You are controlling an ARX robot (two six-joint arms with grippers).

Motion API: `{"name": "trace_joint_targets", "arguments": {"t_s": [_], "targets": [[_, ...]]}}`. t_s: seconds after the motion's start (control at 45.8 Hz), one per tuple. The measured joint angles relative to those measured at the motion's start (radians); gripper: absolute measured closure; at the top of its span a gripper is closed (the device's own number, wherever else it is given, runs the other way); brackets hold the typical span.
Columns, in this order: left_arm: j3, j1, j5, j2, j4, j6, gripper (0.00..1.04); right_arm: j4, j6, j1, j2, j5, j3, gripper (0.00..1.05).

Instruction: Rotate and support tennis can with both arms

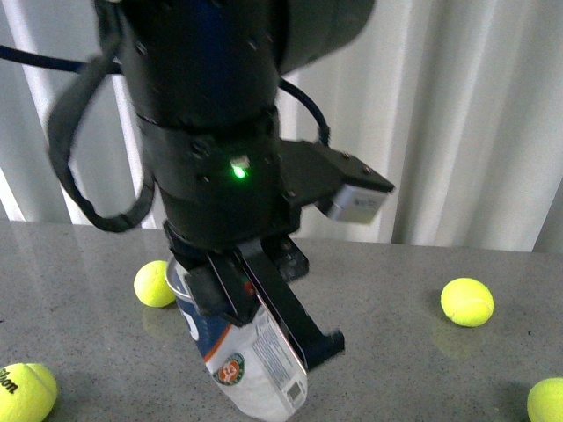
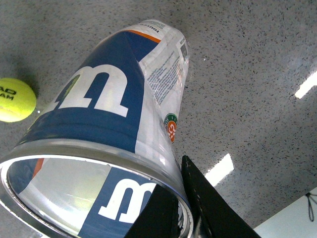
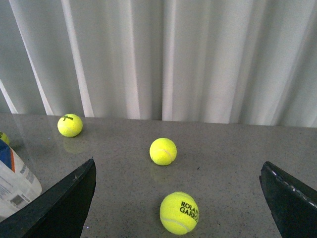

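Task's thing: the tennis can (image 1: pixel 251 360) sits low in the middle of the front view, tilted, with its open silver-rimmed end uppermost and its closed end down by the grey speckled tabletop (image 1: pixel 396 352). I cannot tell whether that lower end touches the surface.
Left gripper: the left gripper (image 2: pixel 181 208) pinches the can at its rim, with one flat finger inside the mouth and the other outside against the label. The jaws are nearly together, with only the can's wall between them.
Right gripper: the right gripper (image 3: pixel 178 171) is spread wide and holds nothing. Its wrist view shows the can's label only at one edge, beside one finger and not between the two.
Done, as I judge it: one arm has hold of the can and has it leaning over, so the rotation looks under way.
Left to do: the second arm's support is not yet in place. The right gripper would need to come across to the can's body or lower end.
Surroundings: loose tennis balls (image 1: pixel 466 301) lie around on the tabletop, apart from the can. A white curtain (image 1: pixel 457 114) hangs behind.
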Motion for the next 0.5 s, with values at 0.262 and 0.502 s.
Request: {"name": "trace_joint_targets", "arguments": {"t_s": [0.262, 0.502], "targets": [[0.041, -0.032, -0.01, 0.069, -0.016, 0.04, 1.01, 0.0, 0.0, 0.0, 0.0, 0.0, 0.0, 0.07], [0.087, -0.034, 0.022, 0.092, -0.017, 0.029, 0.84, 0.0, 0.0, 0.0, 0.0, 0.0, 0.0, 0.07]]}}
